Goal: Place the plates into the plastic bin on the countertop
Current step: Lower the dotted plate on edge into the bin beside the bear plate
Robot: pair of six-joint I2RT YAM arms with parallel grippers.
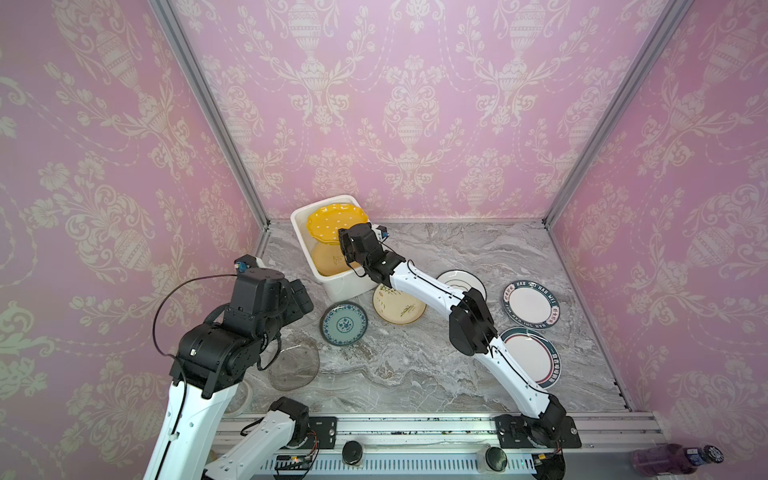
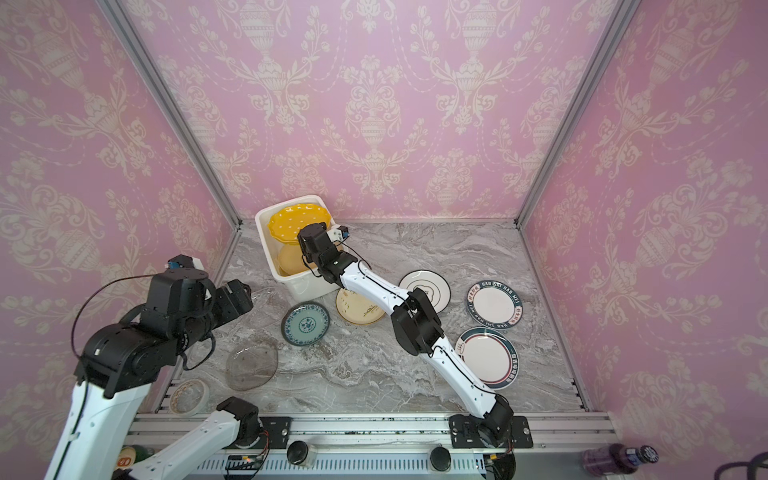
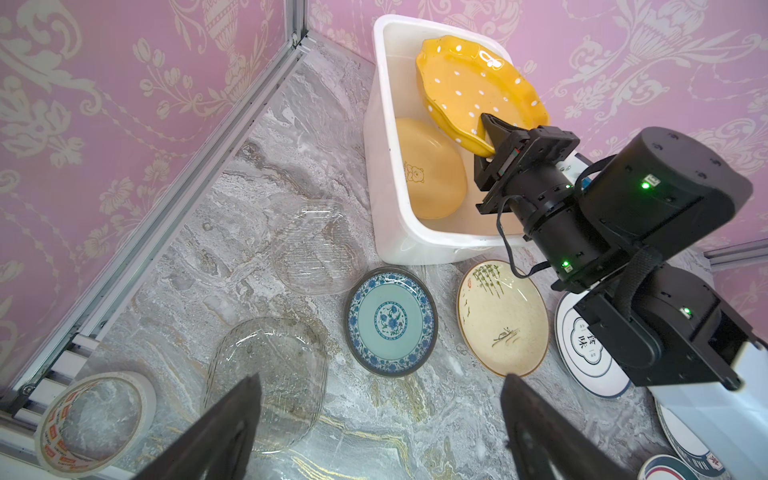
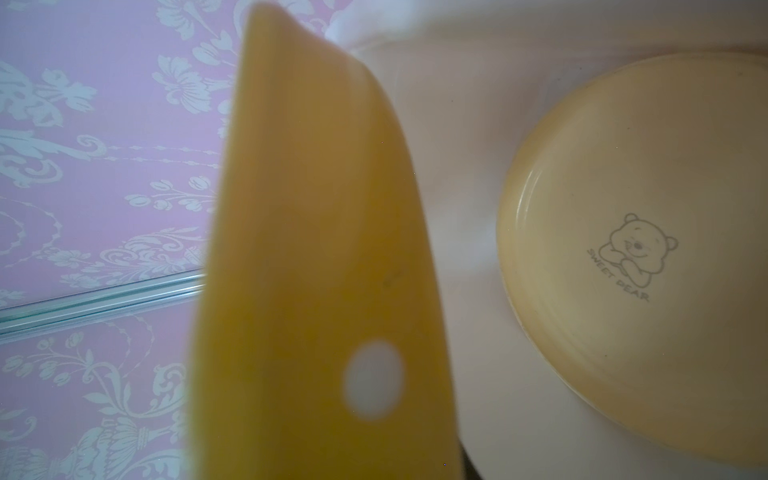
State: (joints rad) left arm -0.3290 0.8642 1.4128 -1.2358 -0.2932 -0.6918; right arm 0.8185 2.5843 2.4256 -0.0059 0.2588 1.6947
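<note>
The white plastic bin stands at the back left of the countertop. A pale yellow plate lies inside it. My right gripper is shut on the edge of a dotted yellow plate, held tilted over the bin. My left gripper hangs open and holds nothing above the countertop, near a clear glass plate. A second glass plate, a teal plate and a cream sprigged plate lie before the bin.
Three white dark-rimmed plates lie on the right, partly under the right arm. A clear tape roll sits at the front left corner. Pink walls and aluminium rails enclose the countertop.
</note>
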